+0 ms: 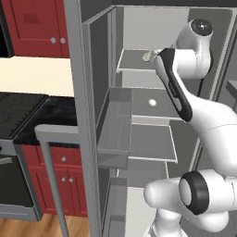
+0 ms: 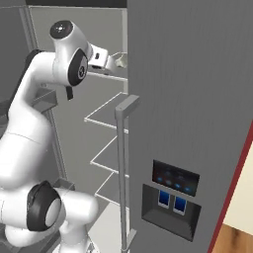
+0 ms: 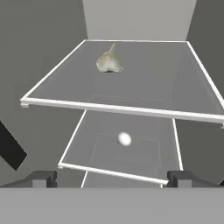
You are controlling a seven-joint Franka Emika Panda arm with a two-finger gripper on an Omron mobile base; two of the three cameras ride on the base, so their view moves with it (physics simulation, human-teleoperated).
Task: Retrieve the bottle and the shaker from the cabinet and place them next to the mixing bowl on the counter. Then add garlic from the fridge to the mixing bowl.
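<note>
Reaching into the open fridge, the claw hangs with jaws spread wide, empty. Garlic lies on the upper shelf, well ahead; a small white ball sits one shelf below.

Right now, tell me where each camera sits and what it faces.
Left base view: behind the arm's left, looking into the open fridge; elbow and forearm show lower right, garlic on the top shelf.
Right base view: behind the arm's right, facing the fridge's closed door; arm at left, reaching inside.
Hand view: on the hand, looking along the open tool at the garlic, with a white ball one shelf lower.
Shared: all three show the garlic.
</note>
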